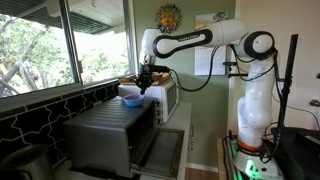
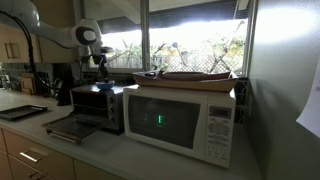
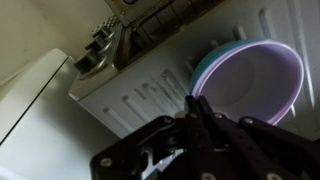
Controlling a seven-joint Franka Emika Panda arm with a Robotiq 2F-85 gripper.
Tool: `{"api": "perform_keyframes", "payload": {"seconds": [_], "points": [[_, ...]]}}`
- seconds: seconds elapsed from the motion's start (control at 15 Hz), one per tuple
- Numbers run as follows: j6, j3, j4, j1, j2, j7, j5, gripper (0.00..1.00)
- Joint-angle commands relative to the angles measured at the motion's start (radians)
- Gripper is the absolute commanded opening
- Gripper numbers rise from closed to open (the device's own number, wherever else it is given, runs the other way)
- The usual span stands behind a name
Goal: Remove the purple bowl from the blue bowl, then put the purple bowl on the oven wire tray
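Observation:
The purple bowl (image 3: 255, 80) sits nested inside the blue bowl (image 3: 200, 65), with only a blue crescent showing at its left rim. In an exterior view the blue bowl (image 1: 131, 99) rests on top of the dark-grey oven (image 1: 105, 135). My gripper (image 3: 191, 100) has its fingers pressed together at the near rim of the purple bowl. It hangs over the bowls' edge in both exterior views (image 1: 146, 88) (image 2: 100, 68). The oven's door (image 1: 160, 150) is open. The oven wire tray shows through the open door in the wrist view.
A white microwave (image 2: 180, 120) stands beside the oven with a flat wooden tray (image 2: 190, 75) on top. Windows run along the wall behind. A dark flat tray (image 2: 20, 112) lies on the counter. The oven's knobs (image 3: 98, 50) show in the wrist view.

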Motion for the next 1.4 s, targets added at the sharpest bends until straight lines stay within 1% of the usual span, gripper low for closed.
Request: {"api": "perform_keyframes", "payload": {"seconds": [0.0, 0.33, 0.53, 0.73, 0.87, 1.0, 1.13, 1.33], "points": [[-0.030, -0.005, 0.018, 0.007, -0.009, -0.009, -0.014, 0.01], [-0.007, -0.012, 0.050, 0.005, -0.037, -0.010, 0.018, 0.01], [0.006, -0.024, 0.052, 0.005, -0.038, -0.024, 0.074, 0.01], [0.017, -0.030, 0.046, 0.006, -0.047, -0.036, 0.098, 0.01], [0.035, -0.040, 0.005, 0.014, -0.090, -0.121, 0.140, 0.01], [0.060, -0.057, -0.070, 0.025, -0.151, -0.270, 0.220, 0.01], [0.061, -0.072, -0.160, 0.034, -0.229, -0.404, 0.289, 0.01], [0.028, -0.090, -0.288, 0.056, -0.328, -0.589, 0.321, 0.01]]}}
